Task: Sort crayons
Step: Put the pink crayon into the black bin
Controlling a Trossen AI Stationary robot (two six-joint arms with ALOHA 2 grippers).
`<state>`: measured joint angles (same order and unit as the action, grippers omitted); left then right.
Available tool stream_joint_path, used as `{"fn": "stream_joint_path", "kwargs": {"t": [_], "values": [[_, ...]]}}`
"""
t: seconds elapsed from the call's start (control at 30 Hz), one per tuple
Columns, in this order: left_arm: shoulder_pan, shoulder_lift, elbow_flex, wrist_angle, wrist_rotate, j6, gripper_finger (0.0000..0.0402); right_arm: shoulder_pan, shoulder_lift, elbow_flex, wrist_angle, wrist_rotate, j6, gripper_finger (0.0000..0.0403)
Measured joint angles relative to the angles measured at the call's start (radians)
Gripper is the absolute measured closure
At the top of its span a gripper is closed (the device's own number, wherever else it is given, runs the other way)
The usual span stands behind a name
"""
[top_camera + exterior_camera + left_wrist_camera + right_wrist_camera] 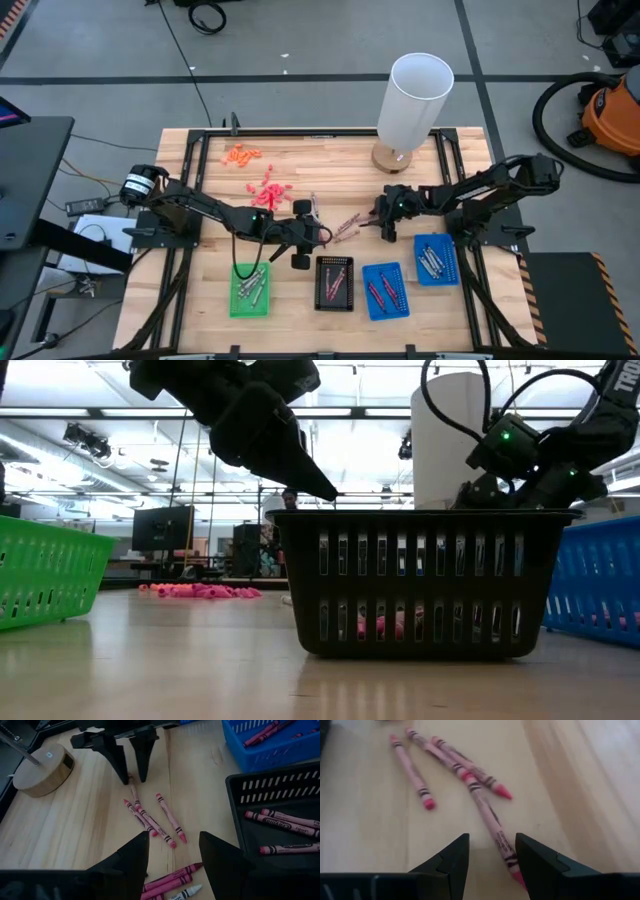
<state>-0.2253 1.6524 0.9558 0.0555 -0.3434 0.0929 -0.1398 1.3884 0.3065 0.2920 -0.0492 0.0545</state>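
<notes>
Several pinkish-red crayons (152, 817) lie loose on the wooden table between my two grippers; they also show in the high view (345, 228). My left gripper (172, 855) is open and empty above the table, with more crayons (167, 880) below it, next to the black tray (235, 787). My right gripper (492, 852) is open and low at the table, its fingers standing on either side of one crayon's end (505, 847). It also shows in the left wrist view (132, 770). My right gripper points down at the table with one end of a pinkish-red crayon (507, 857) between its open fingers, close to one finger (535, 860). The crayon lies flat on the table. I cannot tell whether the finger touches it.
Along the near edge stand a green tray (250, 290), the black tray (334, 283) and two blue trays (385, 290) (436, 260), each holding crayons. A tall white cylinder (415, 100) on a round wooden base stands at the far side. Orange and pink piles (255, 175) lie at the far left.
</notes>
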Motion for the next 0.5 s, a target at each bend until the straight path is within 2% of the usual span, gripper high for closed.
{"fn": "stream_joint_path", "kwargs": {"t": [0.13, 0.37, 0.5], "values": [[0.000, 0.000, 0.000, 0.000, 0.000, 0.000, 0.0217, 0.039, 0.000, 0.000, -0.002, 0.008, 0.006, 0.0234], [0.000, 0.000, 0.000, 0.000, 0.000, -0.001, 0.0217, 0.089, -0.002, 0.002, -0.054, 0.125, 0.004, 0.0237], [0.000, 0.000, 0.000, 0.000, 0.000, -0.001, 0.0217, 0.108, -0.005, 0.004, -0.083, 0.167, -0.001, 0.0256]]}}
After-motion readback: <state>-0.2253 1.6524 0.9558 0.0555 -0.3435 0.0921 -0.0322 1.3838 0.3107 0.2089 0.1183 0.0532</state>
